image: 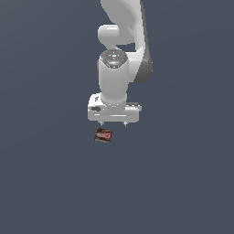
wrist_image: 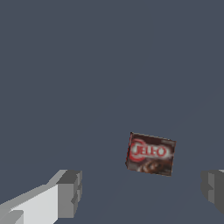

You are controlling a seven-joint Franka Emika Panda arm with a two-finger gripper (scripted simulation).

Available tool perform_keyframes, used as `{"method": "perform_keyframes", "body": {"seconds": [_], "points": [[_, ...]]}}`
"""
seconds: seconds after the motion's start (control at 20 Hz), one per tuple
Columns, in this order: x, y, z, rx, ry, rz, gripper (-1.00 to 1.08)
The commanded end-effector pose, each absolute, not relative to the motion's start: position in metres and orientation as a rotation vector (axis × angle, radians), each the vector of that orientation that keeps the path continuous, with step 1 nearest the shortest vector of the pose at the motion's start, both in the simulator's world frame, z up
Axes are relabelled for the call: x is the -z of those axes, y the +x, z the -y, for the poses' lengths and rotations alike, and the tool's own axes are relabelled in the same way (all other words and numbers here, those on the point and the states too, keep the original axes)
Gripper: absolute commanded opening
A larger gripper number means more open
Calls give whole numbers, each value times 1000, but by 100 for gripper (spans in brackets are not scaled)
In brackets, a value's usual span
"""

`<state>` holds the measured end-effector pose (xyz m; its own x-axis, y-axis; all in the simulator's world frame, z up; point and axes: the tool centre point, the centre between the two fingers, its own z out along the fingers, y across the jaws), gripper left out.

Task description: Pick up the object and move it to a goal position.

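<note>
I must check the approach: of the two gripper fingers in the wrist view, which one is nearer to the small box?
The finger cut off by the picture's edge is nearer the small box; the fully visible finger, with the white arm part beside it, lies farther off.

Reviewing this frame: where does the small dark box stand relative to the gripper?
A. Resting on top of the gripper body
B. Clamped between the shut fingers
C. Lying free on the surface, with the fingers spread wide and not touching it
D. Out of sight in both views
C: in the wrist view the box lies flat on the grey surface, with clear gaps to both fingers of the open gripper.
</note>
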<state>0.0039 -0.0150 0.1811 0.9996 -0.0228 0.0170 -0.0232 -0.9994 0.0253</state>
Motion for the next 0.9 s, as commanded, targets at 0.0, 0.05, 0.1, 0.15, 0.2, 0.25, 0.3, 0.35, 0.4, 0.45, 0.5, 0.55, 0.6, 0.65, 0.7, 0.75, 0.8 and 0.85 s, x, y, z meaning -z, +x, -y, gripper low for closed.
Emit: {"method": "perform_keyframes", "body": {"seconds": [0.0, 0.05, 0.1, 0.15, 0.2, 0.25, 0.3, 0.35, 0.4, 0.45, 0.5, 0.55, 0.6, 0.65, 0.7, 0.75, 0.8, 0.85], "points": [[-181, 4, 15, -26, 3116, 36, 100], [-181, 4, 15, -26, 3116, 36, 100], [-182, 4, 15, -28, 3118, 33, 100], [-183, 4, 14, -29, 3120, 30, 100], [-184, 4, 14, -32, 3122, 27, 100], [-186, 4, 13, -35, 3126, 22, 100], [-188, 4, 12, -39, 3130, 16, 100], [-190, 4, 11, -42, 3133, 12, 100], [-192, 4, 11, -44, 3136, 9, 100], [-192, 4, 10, -46, 3138, 8, 100], [-193, 4, 10, -47, 3139, 7, 100], [-193, 4, 10, -47, 3139, 7, 100], [-193, 4, 10, -46, 3138, 8, 100], [-192, 4, 10, -45, 3137, 6, 100], [-192, 4, 11, -45, 3137, 3, 100], [-192, 4, 11, -45, 3137, -2, 100], [-191, 3, 11, -45, 3136, -10, 100], [-191, 3, 11, -44, 3136, -19, 100]]}}
